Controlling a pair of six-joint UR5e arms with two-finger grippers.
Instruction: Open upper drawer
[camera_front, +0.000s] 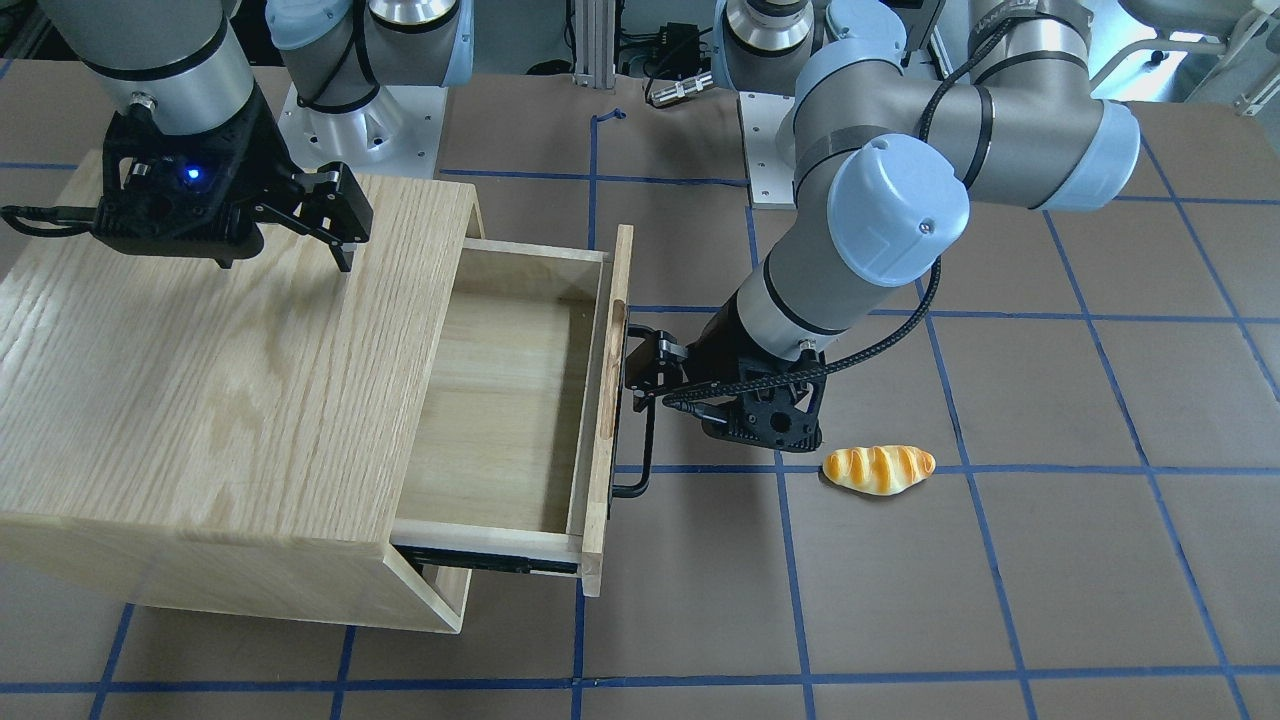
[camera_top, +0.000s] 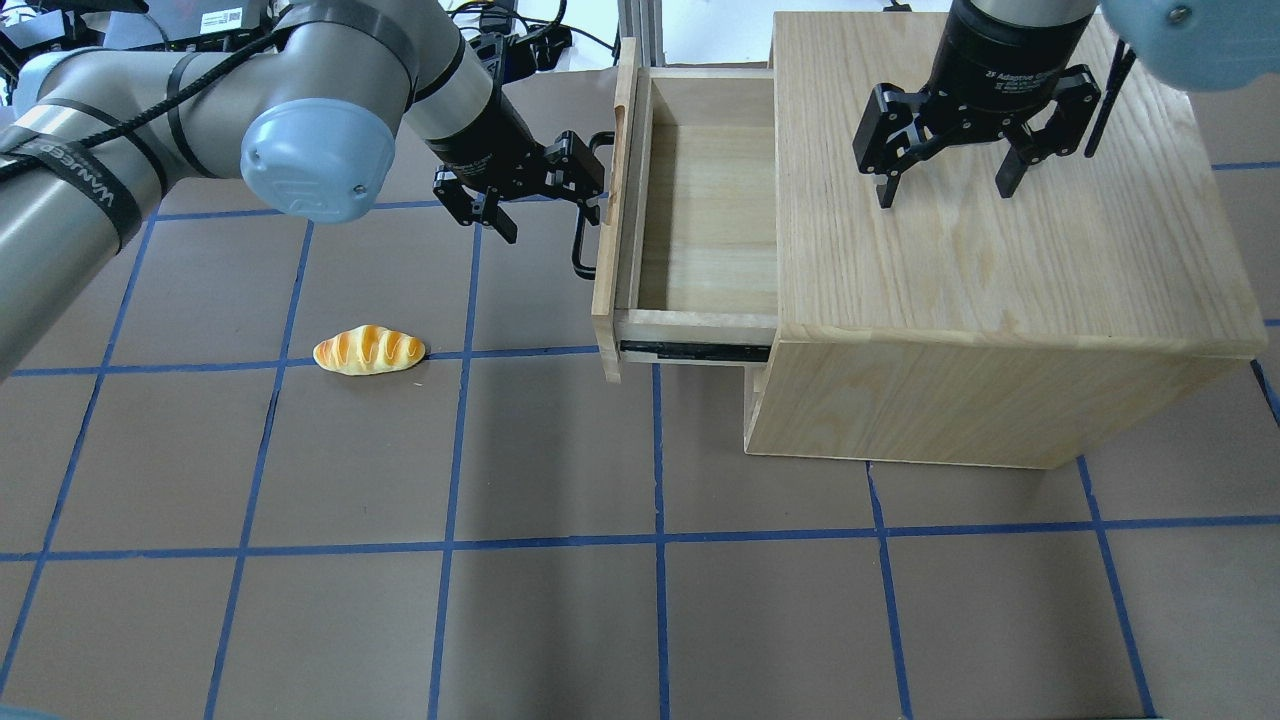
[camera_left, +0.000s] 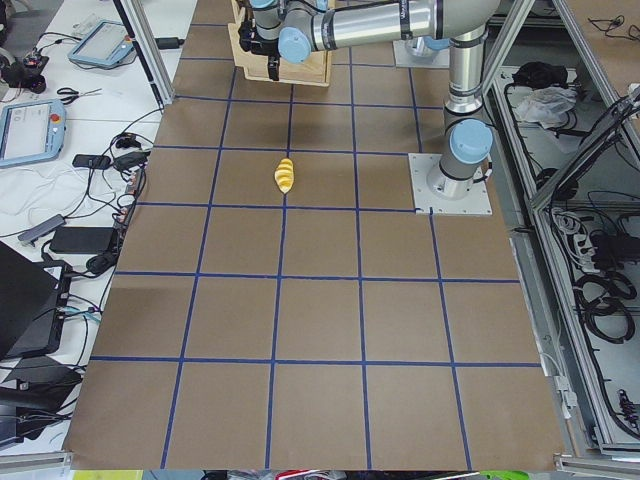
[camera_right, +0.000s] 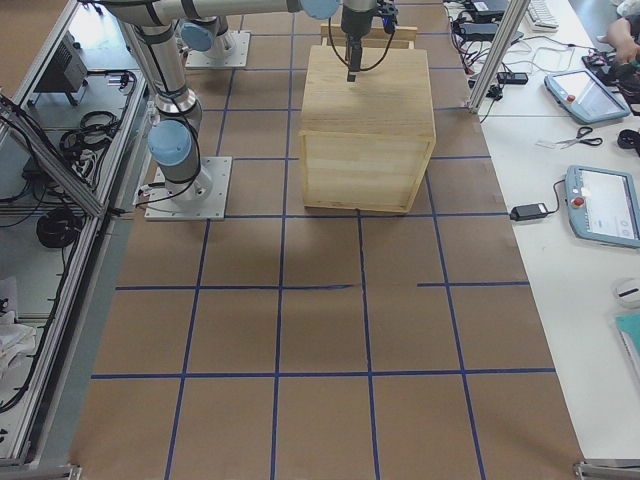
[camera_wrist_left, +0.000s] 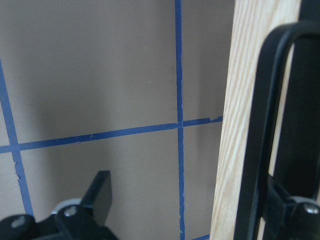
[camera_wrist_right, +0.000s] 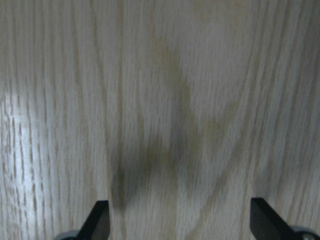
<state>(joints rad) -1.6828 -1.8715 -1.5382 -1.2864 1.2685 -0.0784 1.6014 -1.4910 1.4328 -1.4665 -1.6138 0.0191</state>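
The upper drawer (camera_front: 500, 400) stands pulled well out of the oak cabinet (camera_front: 180, 400), its inside bare. Its front panel (camera_top: 605, 270) carries the long black bar handle (camera_top: 582, 250). My left gripper (camera_top: 545, 215) is open at the handle. One finger sits between the bar and the panel, the other out over the table. The left wrist view shows the handle (camera_wrist_left: 265, 150) close at the right. My right gripper (camera_top: 945, 190) is open, with its fingertips down at the cabinet top (camera_top: 1000, 300); the right wrist view shows only wood grain between its tips.
A toy bread roll (camera_front: 878, 468) lies on the brown table to the robot's left of the drawer; it also shows in the overhead view (camera_top: 368, 350). A lower drawer front shows under the open one. Blue tape lines grid the table.
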